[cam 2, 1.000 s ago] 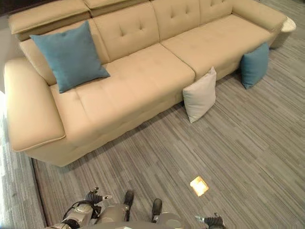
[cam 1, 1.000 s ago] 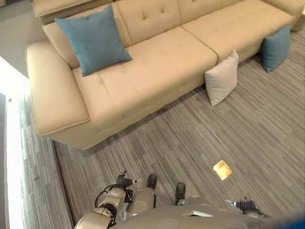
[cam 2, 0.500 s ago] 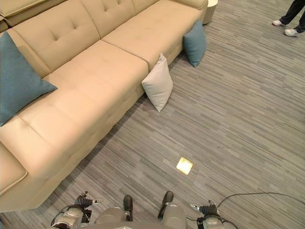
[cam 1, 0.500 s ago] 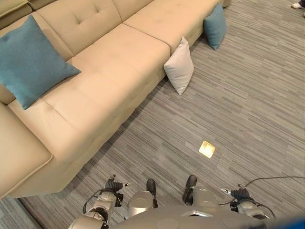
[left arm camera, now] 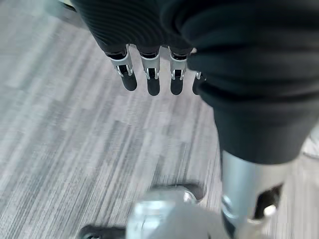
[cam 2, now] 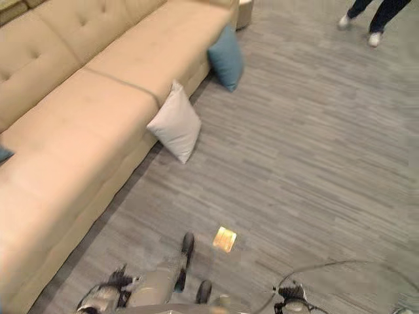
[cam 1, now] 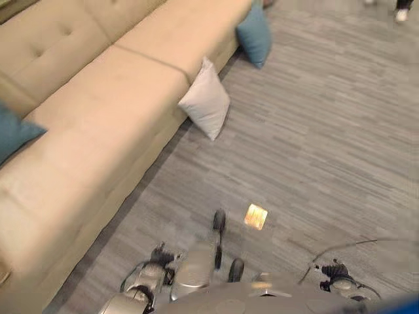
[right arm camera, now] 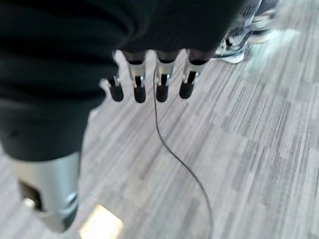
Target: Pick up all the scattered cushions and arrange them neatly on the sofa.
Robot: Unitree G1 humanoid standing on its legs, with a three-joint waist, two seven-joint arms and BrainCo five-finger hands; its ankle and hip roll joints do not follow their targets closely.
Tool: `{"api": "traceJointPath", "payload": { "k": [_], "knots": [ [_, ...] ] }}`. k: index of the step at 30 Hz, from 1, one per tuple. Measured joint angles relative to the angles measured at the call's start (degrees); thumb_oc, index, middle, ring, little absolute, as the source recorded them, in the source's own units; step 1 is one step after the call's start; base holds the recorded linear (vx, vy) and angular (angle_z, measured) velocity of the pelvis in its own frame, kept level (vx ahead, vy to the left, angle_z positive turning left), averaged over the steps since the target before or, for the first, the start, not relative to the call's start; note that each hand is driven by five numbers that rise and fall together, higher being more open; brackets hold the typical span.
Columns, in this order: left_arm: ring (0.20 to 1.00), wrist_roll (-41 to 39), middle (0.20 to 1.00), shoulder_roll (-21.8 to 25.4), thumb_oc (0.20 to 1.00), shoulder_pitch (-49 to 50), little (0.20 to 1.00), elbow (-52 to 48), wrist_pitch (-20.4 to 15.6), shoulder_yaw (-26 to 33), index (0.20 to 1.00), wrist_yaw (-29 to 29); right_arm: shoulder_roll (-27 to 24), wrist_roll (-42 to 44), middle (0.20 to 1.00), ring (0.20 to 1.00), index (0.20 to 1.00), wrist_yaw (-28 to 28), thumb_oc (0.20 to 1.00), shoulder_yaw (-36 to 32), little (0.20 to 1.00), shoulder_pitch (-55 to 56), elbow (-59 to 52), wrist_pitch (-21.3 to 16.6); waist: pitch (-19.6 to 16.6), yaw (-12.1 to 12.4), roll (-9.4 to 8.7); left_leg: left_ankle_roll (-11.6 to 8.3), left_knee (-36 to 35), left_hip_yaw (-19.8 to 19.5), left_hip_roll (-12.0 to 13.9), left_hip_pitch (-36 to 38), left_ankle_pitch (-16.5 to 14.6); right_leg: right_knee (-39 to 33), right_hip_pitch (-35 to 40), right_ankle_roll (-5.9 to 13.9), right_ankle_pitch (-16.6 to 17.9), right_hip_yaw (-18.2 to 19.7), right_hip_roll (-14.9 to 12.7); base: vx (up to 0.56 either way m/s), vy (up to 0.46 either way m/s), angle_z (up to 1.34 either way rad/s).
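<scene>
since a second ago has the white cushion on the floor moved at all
No. The white cushion still leans against the sofa front by the seat seam, with the teal cushion farther along. The whole view shifted, so the camera moved.

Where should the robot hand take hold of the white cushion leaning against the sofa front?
Probably at its raised upper corner. The white cushion stands tilted on the floor, leaning against the sofa front, so that corner is free. Come from the open floor side, above; the sofa blocks the back.
</scene>
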Motion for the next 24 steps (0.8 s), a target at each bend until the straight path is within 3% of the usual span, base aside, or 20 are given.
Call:
{"api": "traceJointPath", "payload": {
  "k": [1,2,4,5,6,9,10,11,12,13,14,15,16,17,18,19,20,22,23,24],
  "knots": [
    [1.000,0.0,1.000,0.0,1.000,0.0,1.000,0.0,0.0,0.0,1.000,0.0,0.0,0.0,1.000,1.000,1.000,0.0,1.000,0.0,1.000,0.0,0.0,0.0,0.0,0.0,0.00,0.00,0.0,0.0,0.0,0.0,0.0,0.0,0.0,0.00,0.0,0.0,0.0,0.16,0.094,0.10],
    [1.000,0.0,1.000,2.7,1.000,-2.5,1.000,-2.8,-0.6,-3.6,1.000,0.1,1.2,-0.1,1.000,1.000,1.000,0.3,1.000,0.2,1.000,-0.3,-3.2,0.3,0.4,-3.2,-2.16,-0.16,-1.5,-2.8,-3.2,2.7,-0.3,20.2,-14.3,2.92,-3.2,0.1,-9.0,0.26,-0.009,0.65],
    [1.000,0.0,1.000,2.3,1.000,-5.8,1.000,-4.4,-1.6,-3.6,1.000,0.2,1.4,-0.4,1.000,1.000,1.000,0.5,1.000,0.3,1.000,-0.9,-3.7,0.3,1.4,-3.3,-2.36,-2.67,-0.5,-3.9,-3.6,4.9,-2.1,11.3,-17.8,1.57,-3.1,1.9,-11.1,0.37,-0.046,0.54],
    [1.000,0.0,1.000,2.2,1.000,-6.4,1.000,-4.4,-1.6,-3.5,1.000,0.2,1.0,-0.9,1.000,1.000,1.000,0.6,1.000,1.8,1.000,-1.0,-5.4,0.2,1.4,-3.0,-1.98,-4.34,-1.0,-4.8,-3.2,6.7,-3.7,4.5,-18.2,1.38,-1.8,0.0,-11.3,0.35,-0.135,0.29],
    [1.000,0.0,1.000,2.6,1.000,-6.8,1.000,-4.2,-1.7,-3.4,1.000,0.3,1.3,-1.0,1.000,1.000,1.000,0.9,1.000,2.7,1.000,-2.9,-6.8,-0.3,2.0,-3.3,-3.06,-5.78,-2.9,-4.9,-3.1,10.0,-5.2,-8.1,-19.1,-0.40,4.1,-1.2,-11.1,0.44,-0.209,0.28],
    [1.000,0.1,1.000,1.5,1.000,-6.5,1.000,-0.6,-1.6,-2.2,1.000,0.2,1.3,-1.0,1.000,1.000,1.000,1.2,1.000,2.0,1.000,-4.6,-6.4,-0.3,2.4,-4.9,-2.60,-9.51,-2.0,-6.0,-0.9,12.4,-7.7,-19.9,-18.7,1.29,13.7,-0.1,-8.0,0.39,-0.258,0.40],
    [1.000,0.2,1.000,0.9,1.000,-5.8,1.000,0.4,-1.5,-2.3,1.000,0.2,1.2,-1.0,1.000,1.000,1.000,1.3,1.000,1.8,1.000,-4.3,-5.1,-0.1,2.5,-5.3,-2.68,-9.70,-1.7,-6.0,-0.8,14.3,-7.8,-22.9,-15.9,0.23,18.1,-0.2,-8.0,0.32,-0.264,0.88],
    [1.000,0.6,1.000,-0.1,1.000,-4.1,1.000,0.2,-1.5,-1.7,1.000,0.1,1.2,-1.0,1.000,1.000,1.000,1.5,1.000,1.5,1.000,-3.3,-3.5,0.1,2.5,-5.0,-2.57,-9.83,3.1,-6.5,-0.4,15.1,-7.8,-23.7,-11.7,-4.32,19.9,-0.5,-7.6,0.30,-0.346,0.62],
    [1.000,0.6,1.000,-0.4,1.000,-3.1,1.000,-0.4,-1.8,0.0,1.000,0.1,0.6,-1.0,1.000,1.000,1.000,1.5,1.000,1.0,1.000,-2.0,-4.0,-0.3,2.3,-3.4,-3.46,-11.82,12.1,-5.5,-0.5,11.3,-10.2,-26.6,-6.9,-9.57,19.0,-0.2,-6.6,0.13,-0.345,0.13],
    [1.000,0.6,1.000,-0.8,1.000,-3.8,1.000,-1.1,-1.8,0.9,1.000,0.1,0.3,-1.0,1.000,1.000,1.000,1.5,1.000,0.9,1.000,-3.0,-5.9,-0.5,2.6,-3.7,-3.53,-13.89,21.9,-5.3,1.4,4.0,-8.3,-27.0,-5.7,-12.17,16.7,0.2,-4.9,0.20,-0.446,0.05],
    [1.000,0.5,1.000,-0.8,1.000,-5.4,1.000,-2.4,-2.0,1.1,1.000,0.1,0.9,-0.9,1.000,1.000,1.000,1.4,1.000,1.0,1.000,-2.9,-7.3,-0.8,3.4,-3.9,-5.07,-16.42,41.0,-6.0,1.2,-5.8,-0.1,-27.1,-3.6,-15.53,14.5,-0.7,-4.2,0.34,-0.393,0.23],
    [1.000,-1.4,1.000,-0.1,1.000,-8.7,1.000,-6.1,-2.8,0.5,1.000,0.1,1.8,-0.8,1.000,1.000,1.000,1.3,1.000,-0.6,1.000,-3.3,-5.3,-0.7,5.1,-1.4,-6.59,-13.72,61.5,-4.5,2.8,-21.1,4.3,-27.6,-1.9,-17.25,12.1,-1.5,-3.6,0.43,-0.218,0.52],
    [1.000,-1.6,1.000,1.8,1.000,-10.9,1.000,-8.7,-3.2,0.1,1.000,0.2,3.1,-0.3,1.000,1.000,1.000,1.3,1.000,-1.2,1.000,-4.4,-4.6,-0.4,6.3,-0.8,-8.06,-10.68,55.2,0.9,3.4,-28.0,-0.8,-28.7,1.5,-17.43,10.0,-2.7,-3.5,0.49,-0.141,0.36],
    [1.000,-1.5,1.000,2.1,1.000,-10.7,1.000,-8.6,-3.2,-0.4,1.000,0.1,2.9,-0.2,1.000,1.000,1.000,1.2,1.000,-0.6,1.000,-4.7,-4.7,-0.5,6.3,-1.3,-7.71,-10.51,41.0,3.4,3.0,-26.9,-1.6,-29.5,3.1,-15.95,9.2,-3.4,-3.0,0.36,-0.058,0.18],
    [1.000,-1.2,1.000,1.5,1.000,-9.5,1.000,-8.3,-3.2,-1.2,1.000,0.1,2.1,-0.2,1.000,1.000,1.000,1.1,1.000,0.7,1.000,-4.5,-4.5,-0.6,5.5,-0.9,-6.33,-11.47,21.3,3.7,1.9,-24.8,-0.9,-29.8,4.6,-13.66,8.1,-3.5,-1.5,0.28,-0.035,0.04],
    [1.000,-1.2,1.000,1.0,1.000,-8.0,1.000,-7.4,-3.2,-1.2,1.000,0.1,1.6,-0.2,1.000,1.000,1.000,0.9,1.000,1.4,1.000,-4.5,-4.0,-0.6,4.8,-1.0,-4.49,-12.33,9.4,3.8,1.1,-23.9,0.1,-31.0,6.4,-12.91,7.8,-4.0,0.3,0.24,-0.002,-0.08],
    [1.000,-1.2,1.000,0.6,1.000,-7.7,1.000,-6.3,-3.1,-1.1,1.000,0.1,1.6,-0.2,1.000,1.000,1.000,0.9,1.000,1.9,1.000,-4.6,-3.7,-0.5,4.9,-0.9,-3.83,-12.55,6.1,4.1,0.9,-23.8,0.4,-31.1,7.3,-12.10,7.2,-4.1,1.1,0.26,0.009,-0.26],
    [1.000,-1.2,1.000,1.2,1.000,-2.3,1.000,-2.9,-1.8,1.5,1.000,0.2,2.8,-0.2,1.000,1.000,1.000,1.0,1.000,2.8,1.000,-4.2,-3.1,-0.4,4.8,-0.4,-4.38,-6.84,5.3,5.7,-2.2,-18.3,2.5,-30.4,13.7,-4.66,3.1,-1.7,1.9,0.38,0.033,-0.53],
    [1.000,-1.2,1.000,0.4,1.000,0.9,1.000,-1.4,-1.5,1.5,1.000,0.1,2.3,-0.3,1.000,1.000,1.000,1.0,1.000,3.5,1.000,-3.0,-3.0,-0.4,3.0,0.2,-2.56,-3.81,4.7,5.4,-1.2,-12.2,-0.3,-29.1,16.4,-2.34,1.6,-0.3,3.7,0.36,0.054,-0.41],
    [1.000,-1.2,1.000,0.7,1.000,2.1,1.000,0.4,-1.1,1.5,1.000,0.1,3.1,-0.3,1.000,1.000,1.000,1.0,1.000,4.1,1.000,-1.9,-2.0,-0.4,1.8,0.1,-3.98,0.81,3.1,3.9,-2.0,-9.5,4.7,-26.6,17.8,-0.72,-0.2,-0.1,3.5,0.34,0.080,-0.26]
  ]
}}
